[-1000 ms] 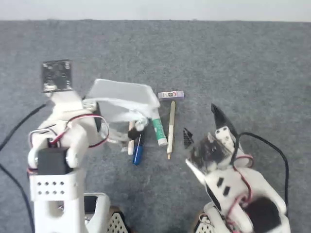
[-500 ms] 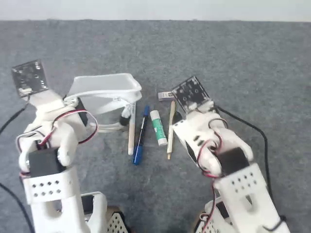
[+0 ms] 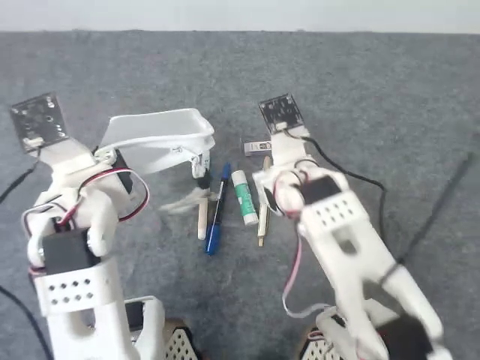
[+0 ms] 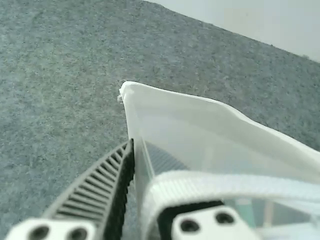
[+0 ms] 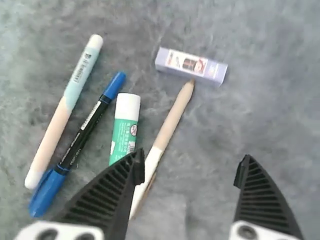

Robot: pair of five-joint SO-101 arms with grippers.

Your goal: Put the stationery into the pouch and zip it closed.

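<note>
My left gripper (image 4: 136, 155) is shut on the edge of the white translucent pouch (image 4: 215, 130), holding it up off the carpet at the left (image 3: 157, 135). To its right lie a pastel highlighter (image 3: 202, 217), a blue pen (image 3: 217, 211), a green-and-white glue stick (image 3: 244, 196), a wooden pencil (image 3: 263, 214) and a small purple eraser box (image 3: 257, 146). My right gripper (image 5: 191, 159) hangs open above the pencil (image 5: 170, 120), with the glue stick (image 5: 125, 127) just beside one finger. Nothing is between its fingers.
Grey carpet (image 3: 390, 105) covers the whole table, with free room at the far side and to the right. Both arm bases (image 3: 82, 300) stand along the near edge. The right arm (image 3: 330, 225) stretches over the ground right of the pencil.
The right arm turned and came down lower over the stationery. The left gripper drew the pouch leftward, uncovering more of the blue pen and glue stick.
</note>
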